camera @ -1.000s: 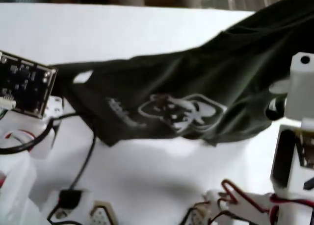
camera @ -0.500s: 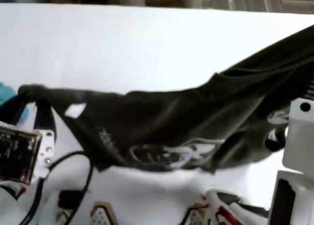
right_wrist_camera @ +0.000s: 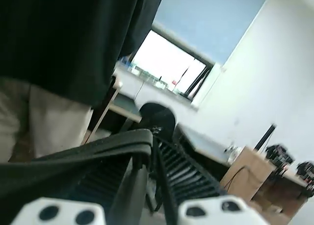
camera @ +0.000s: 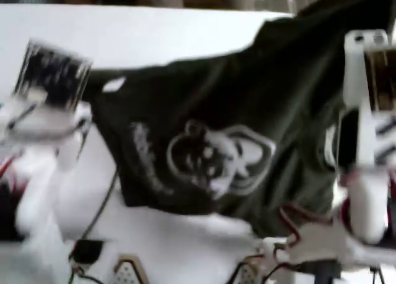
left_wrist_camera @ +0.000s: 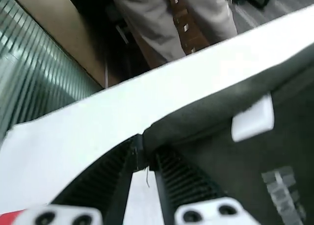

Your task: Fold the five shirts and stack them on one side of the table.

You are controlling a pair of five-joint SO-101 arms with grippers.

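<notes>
Item: dark shirt [camera: 260,104], stretched between both arms above the white table [camera: 154,36].
Left gripper [left_wrist_camera: 142,151]: clamped on a shirt edge.
Right gripper [right_wrist_camera: 149,149]: clamped on fabric.
Risk: either thin pinch may slip under tension, dropping that corner into a heap.

Shirt [camera: 247,111]: the far-right part runs off the top and right edges of the high view, and the chest print is blurred. Left arm [camera: 43,117] and right arm [camera: 365,142] are both smeared, so their grip on the cloth cannot be made out there. Table [camera: 154,33] under the shirt is hidden. The white label [left_wrist_camera: 252,118] is too blurred to read.
</notes>
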